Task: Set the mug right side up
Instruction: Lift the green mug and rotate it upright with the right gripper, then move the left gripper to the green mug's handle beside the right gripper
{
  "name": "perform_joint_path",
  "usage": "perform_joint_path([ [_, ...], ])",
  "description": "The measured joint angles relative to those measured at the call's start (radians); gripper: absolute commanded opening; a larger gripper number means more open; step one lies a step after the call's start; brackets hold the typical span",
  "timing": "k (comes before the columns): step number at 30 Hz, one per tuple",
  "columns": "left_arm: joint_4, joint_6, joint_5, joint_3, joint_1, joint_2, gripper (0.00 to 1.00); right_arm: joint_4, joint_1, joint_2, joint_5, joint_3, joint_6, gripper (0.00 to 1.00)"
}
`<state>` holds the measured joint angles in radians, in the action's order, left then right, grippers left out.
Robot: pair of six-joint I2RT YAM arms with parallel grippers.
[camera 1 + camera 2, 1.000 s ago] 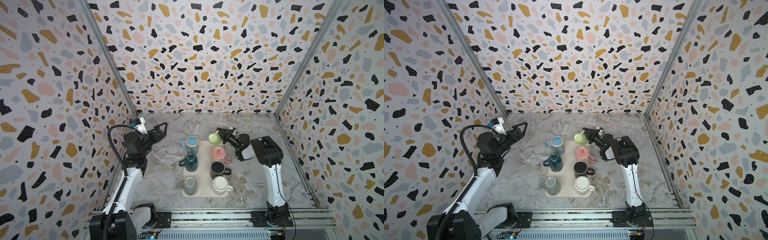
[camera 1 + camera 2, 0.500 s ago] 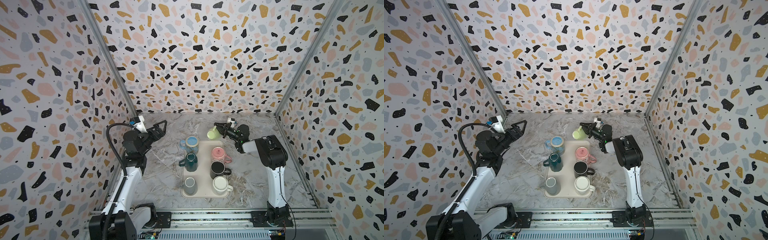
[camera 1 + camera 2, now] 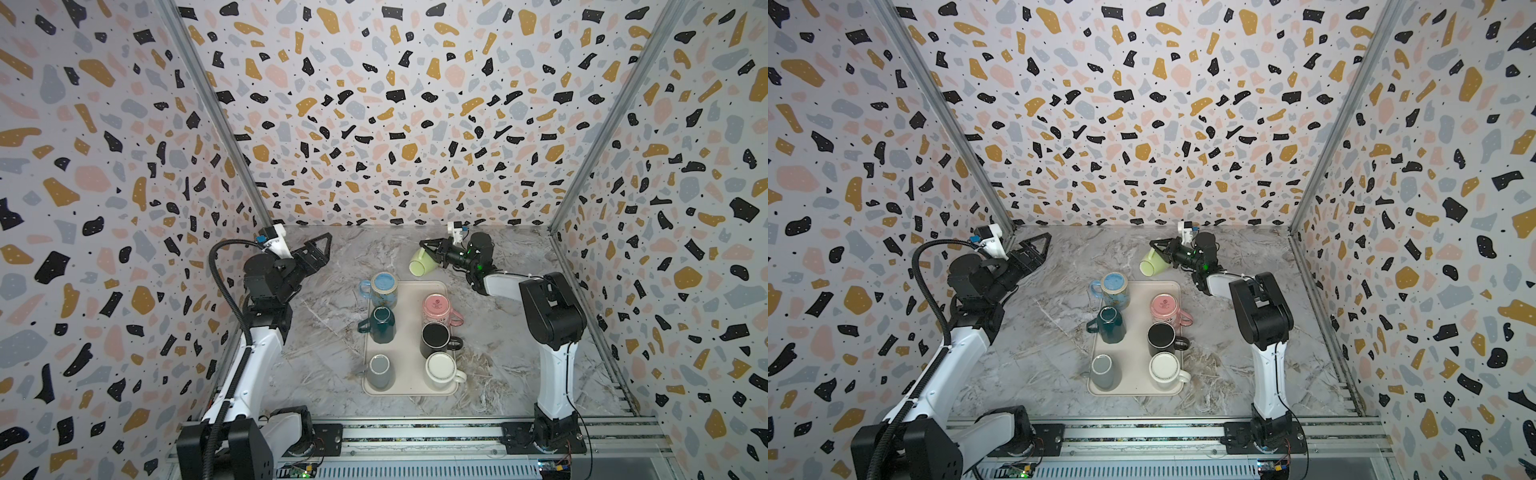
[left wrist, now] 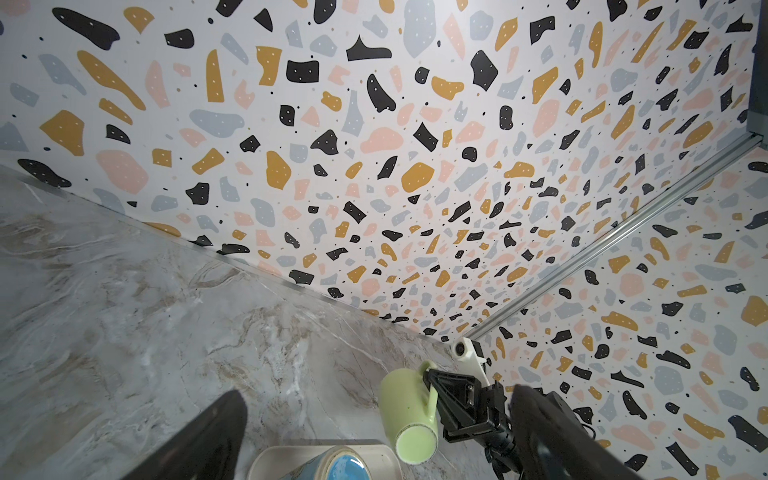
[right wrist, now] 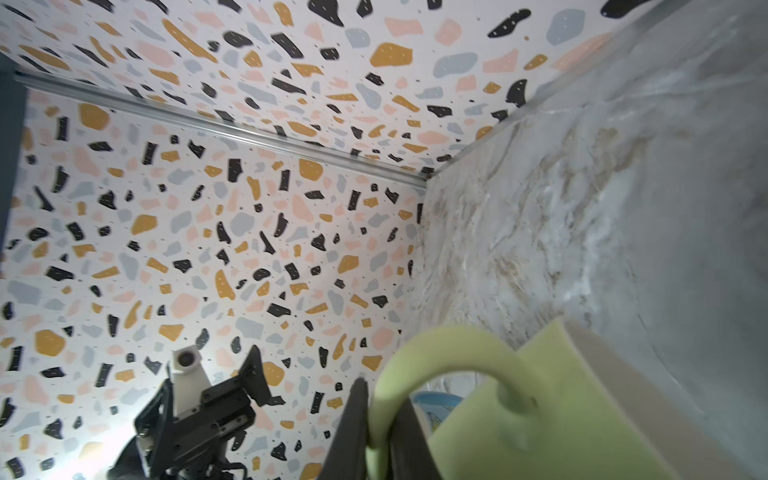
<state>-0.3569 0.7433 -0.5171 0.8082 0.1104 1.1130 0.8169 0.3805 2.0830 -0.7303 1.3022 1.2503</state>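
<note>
A light green mug (image 3: 420, 264) (image 3: 1151, 262) hangs in the air just beyond the far end of the tray, tipped roughly onto its side. My right gripper (image 3: 427, 246) (image 3: 1158, 246) is shut on its handle. In the right wrist view the two dark fingers (image 5: 353, 432) pinch the green handle loop (image 5: 449, 349). The left wrist view shows the mug (image 4: 409, 409) with one flat end facing the tray. My left gripper (image 3: 323, 249) (image 3: 1043, 246) stands open and holds nothing at the left, well away from the mug.
A beige tray (image 3: 405, 336) (image 3: 1133, 345) lies on the marble table. It holds blue (image 3: 384, 286), teal (image 3: 382, 324), grey (image 3: 380, 370), pink (image 3: 436, 309), black (image 3: 435, 338) and white (image 3: 440, 368) mugs. Patterned walls close in the left, right and back.
My right arm has swung the green mug up and back from the tray's far end while rolling its wrist. The left arm has hardly moved.
</note>
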Motion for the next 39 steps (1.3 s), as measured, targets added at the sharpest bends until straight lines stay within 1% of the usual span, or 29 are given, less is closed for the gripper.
perform_joint_path([
  [4, -0.003, 0.000, -0.002, 0.032, 0.000, 0.026, 0.97, -0.188, 0.036, -0.062, 0.046, 0.020, -0.191, 0.00],
  [7, -0.012, 0.002, -0.011, 0.054, 0.000, 0.050, 0.96, -0.281, 0.057, -0.117, 0.071, 0.045, -0.316, 0.00],
  [11, -0.031, 0.011, -0.031, 0.078, 0.000, 0.086, 0.96, -0.351, 0.077, -0.180, 0.092, 0.074, -0.457, 0.00],
  [16, -0.023, 0.012, -0.063, 0.145, 0.000, 0.137, 0.93, -0.448, 0.117, -0.232, 0.139, 0.085, -0.653, 0.00],
  [20, 0.016, -0.002, -0.093, 0.198, -0.001, 0.162, 0.92, -0.555, 0.192, -0.251, 0.192, 0.096, -0.835, 0.00],
  [24, 0.153, -0.084, -0.107, 0.266, -0.025, 0.171, 0.91, -0.658, 0.272, -0.273, 0.258, 0.096, -1.004, 0.00],
  [27, 0.264, -0.166, -0.113, 0.323, -0.069, 0.180, 0.89, -0.713, 0.325, -0.296, 0.315, 0.095, -1.113, 0.00],
  [30, 0.359, -0.245, -0.114, 0.362, -0.113, 0.189, 0.88, -0.732, 0.360, -0.336, 0.384, 0.079, -1.208, 0.00],
  [35, 0.509, -0.362, -0.097, 0.390, -0.182, 0.206, 0.87, -0.741, 0.399, -0.423, 0.497, 0.027, -1.336, 0.00],
  [39, 0.615, -0.437, -0.060, 0.424, -0.239, 0.227, 0.86, -0.741, 0.425, -0.452, 0.568, 0.023, -1.417, 0.00],
])
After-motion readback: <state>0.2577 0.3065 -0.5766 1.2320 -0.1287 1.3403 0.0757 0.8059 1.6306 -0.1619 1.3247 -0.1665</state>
